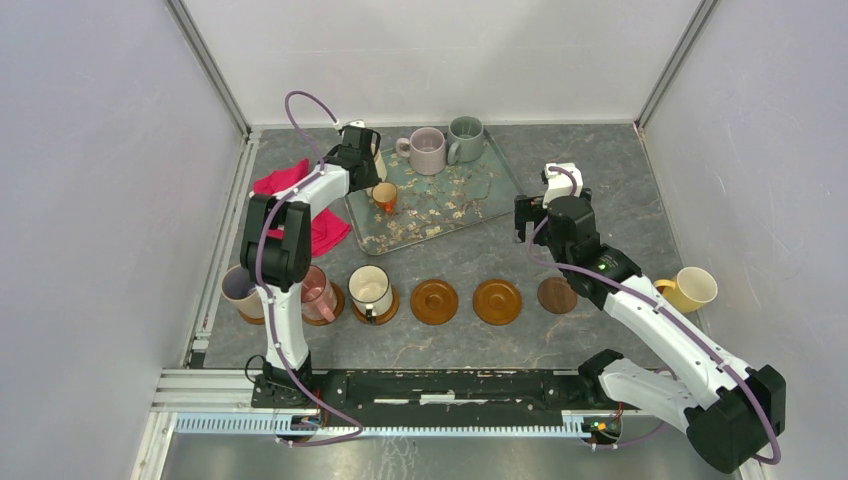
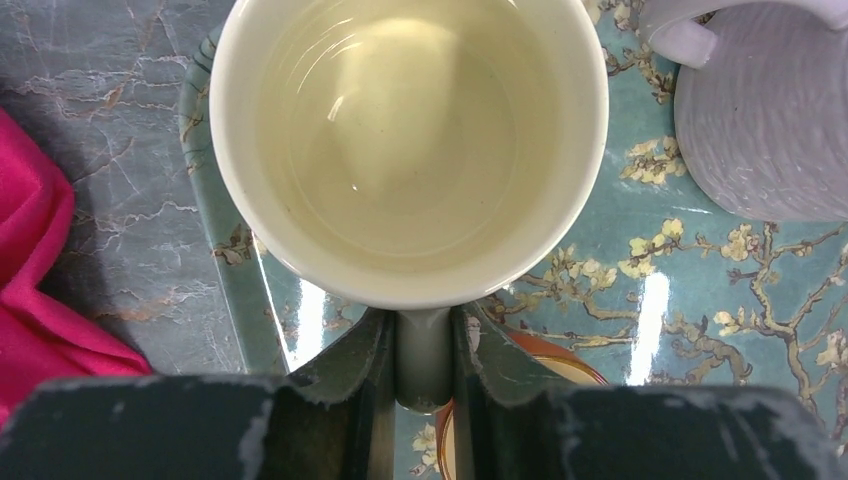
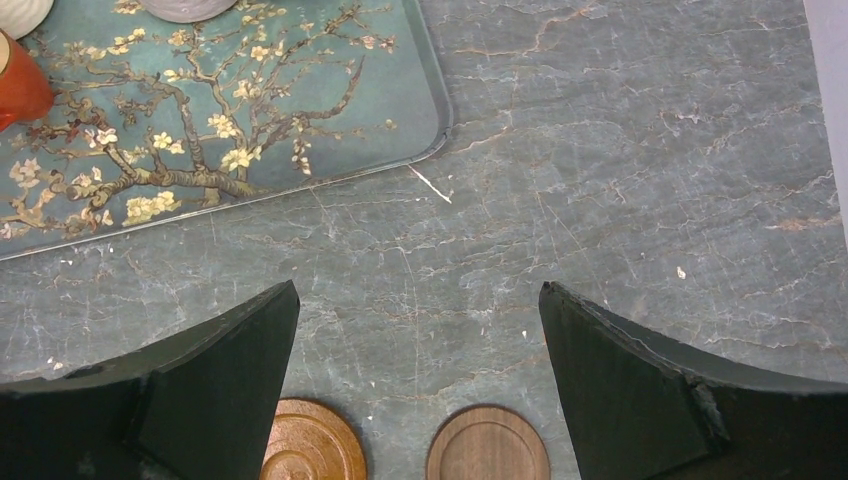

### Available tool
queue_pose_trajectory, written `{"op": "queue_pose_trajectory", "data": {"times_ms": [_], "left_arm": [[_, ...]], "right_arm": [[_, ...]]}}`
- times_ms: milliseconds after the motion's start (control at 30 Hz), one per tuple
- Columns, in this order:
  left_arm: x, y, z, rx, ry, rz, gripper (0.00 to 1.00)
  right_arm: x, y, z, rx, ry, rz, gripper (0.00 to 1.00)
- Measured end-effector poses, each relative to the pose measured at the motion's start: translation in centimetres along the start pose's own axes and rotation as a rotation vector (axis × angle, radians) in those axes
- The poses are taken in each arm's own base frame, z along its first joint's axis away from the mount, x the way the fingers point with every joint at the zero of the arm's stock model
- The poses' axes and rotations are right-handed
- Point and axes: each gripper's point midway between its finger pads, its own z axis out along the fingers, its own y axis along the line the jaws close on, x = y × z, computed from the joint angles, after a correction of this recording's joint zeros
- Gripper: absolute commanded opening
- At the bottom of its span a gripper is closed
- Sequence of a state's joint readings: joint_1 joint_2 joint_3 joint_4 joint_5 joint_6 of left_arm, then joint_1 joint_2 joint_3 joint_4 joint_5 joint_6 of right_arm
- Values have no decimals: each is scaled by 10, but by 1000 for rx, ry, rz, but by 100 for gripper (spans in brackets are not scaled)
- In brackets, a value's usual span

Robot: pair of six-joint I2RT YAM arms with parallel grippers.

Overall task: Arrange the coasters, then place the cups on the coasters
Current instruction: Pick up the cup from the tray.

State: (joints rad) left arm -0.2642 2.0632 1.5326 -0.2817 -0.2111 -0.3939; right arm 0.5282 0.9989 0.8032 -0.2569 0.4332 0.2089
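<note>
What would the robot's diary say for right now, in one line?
left tool: shut on handle of cream cup on tray | right tool: open over table | coasters: three bare

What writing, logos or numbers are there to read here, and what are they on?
None can be read. The cream mug, the floral tray, the coasters, the left arm and the right arm show no legible words, numbers or logos; the tray bears only blossom branches.

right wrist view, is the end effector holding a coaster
No, the right end effector is wide open over the table; the orange coaster and brown coaster lie flat on it, ungripped.
</note>
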Motion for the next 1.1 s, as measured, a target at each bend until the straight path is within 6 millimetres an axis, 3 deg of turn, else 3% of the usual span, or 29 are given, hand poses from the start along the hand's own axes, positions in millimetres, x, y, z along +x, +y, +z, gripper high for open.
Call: {"op": "queue_pose_trajectory", "data": {"times_ms": [300, 567, 867, 1100], "left_arm": [[-2, 8, -8, -38, 1, 17, 2], [-23, 8, -30, -52, -61, 37, 2], [-43, -9, -63, -24, -125, 52, 2], [-37, -42, -95, 31, -134, 102, 2]], "right_arm": [[0, 2, 0, -12, 0, 1, 98], [0, 3, 0, -17, -1, 1, 98], [-2, 6, 0, -33, -4, 8, 98], [-2, 7, 0, -35, -6, 19, 98]]}}
